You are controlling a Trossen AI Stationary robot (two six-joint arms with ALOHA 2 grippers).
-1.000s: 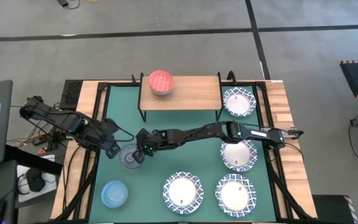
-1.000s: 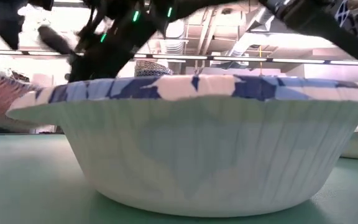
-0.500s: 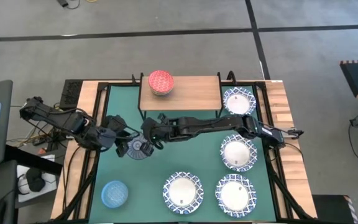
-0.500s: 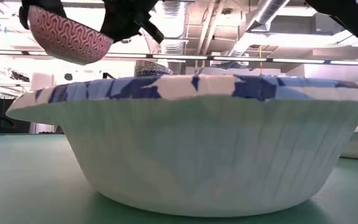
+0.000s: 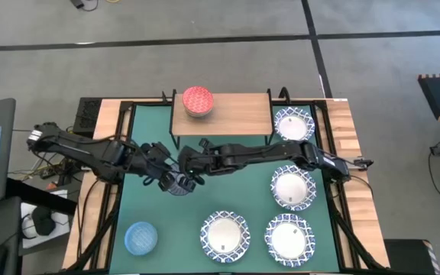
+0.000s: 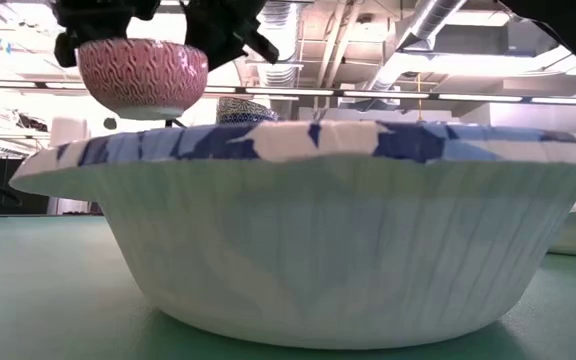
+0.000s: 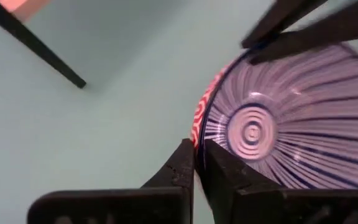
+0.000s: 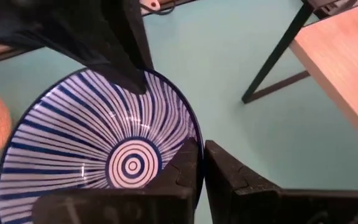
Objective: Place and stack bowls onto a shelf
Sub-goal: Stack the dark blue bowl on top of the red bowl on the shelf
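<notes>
Left gripper pinches the thin rim of the glossy striped bowl, lifted above the green mat before the wooden shelf; right gripper clamps the opposite rim. Blue radial stripes inside, red wavy pattern outside.

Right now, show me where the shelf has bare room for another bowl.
The shelf is bare from beside the red bowl to its right end. The mat below is crowded: both arms' fingers pinch the striped bowl.
</notes>
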